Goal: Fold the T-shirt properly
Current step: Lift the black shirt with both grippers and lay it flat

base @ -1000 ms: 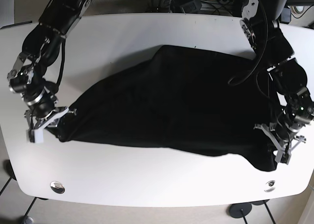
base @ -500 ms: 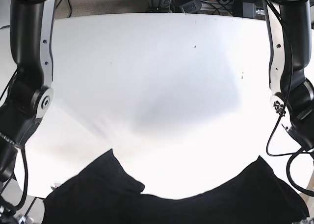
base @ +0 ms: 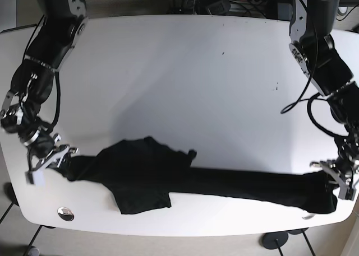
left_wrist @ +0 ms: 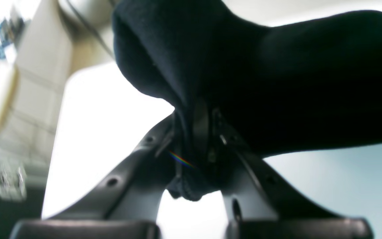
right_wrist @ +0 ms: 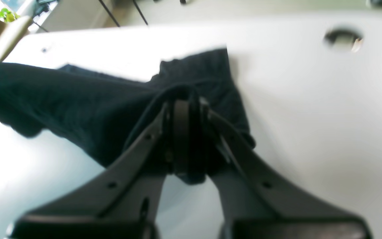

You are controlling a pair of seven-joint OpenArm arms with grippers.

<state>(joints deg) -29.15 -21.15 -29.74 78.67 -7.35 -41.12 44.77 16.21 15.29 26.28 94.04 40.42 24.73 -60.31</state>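
black t-shirt [base: 185, 180] held up in the air over the white table's near edge, drawn into a long band between both arms, a bunched flap hanging left of centre. judged: stretched to straighten it before folding. left gripper [base: 338, 179] is clamped on the right end, right gripper [base: 49, 161] on the left end.

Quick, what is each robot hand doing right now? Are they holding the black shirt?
Left tool: closed, pinching a bunch of the black T-shirt.
Right tool: closed, pinching the T-shirt's other end.
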